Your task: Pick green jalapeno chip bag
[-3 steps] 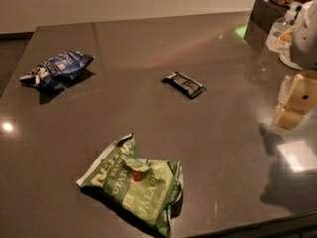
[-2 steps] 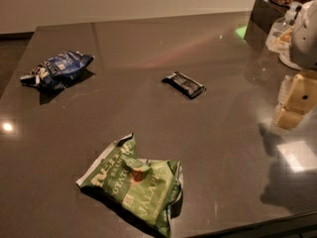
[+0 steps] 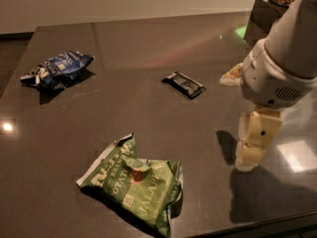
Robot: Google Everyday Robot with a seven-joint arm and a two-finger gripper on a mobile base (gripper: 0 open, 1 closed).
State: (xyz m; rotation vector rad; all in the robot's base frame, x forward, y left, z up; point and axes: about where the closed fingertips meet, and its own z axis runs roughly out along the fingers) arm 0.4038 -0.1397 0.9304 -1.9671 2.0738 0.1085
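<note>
The green jalapeno chip bag (image 3: 134,188) lies crumpled on the dark table (image 3: 148,108) near its front edge, left of centre, with white "JALAPENO" lettering and a small red-orange emblem. My gripper (image 3: 246,160) hangs from the white arm (image 3: 285,58) at the right and points down well above the table. It is to the right of the bag, well apart from it, and holds nothing that I can see.
A small black bar wrapper (image 3: 185,84) lies mid-table, behind the gripper's left side. A blue chip bag (image 3: 58,69) lies at the far left. A dark box (image 3: 257,21) with a jar on top stands at the back right corner.
The arm has moved left and further over the table, so the gripper now hangs closer to the green bag. The bags and the bar have not moved.
</note>
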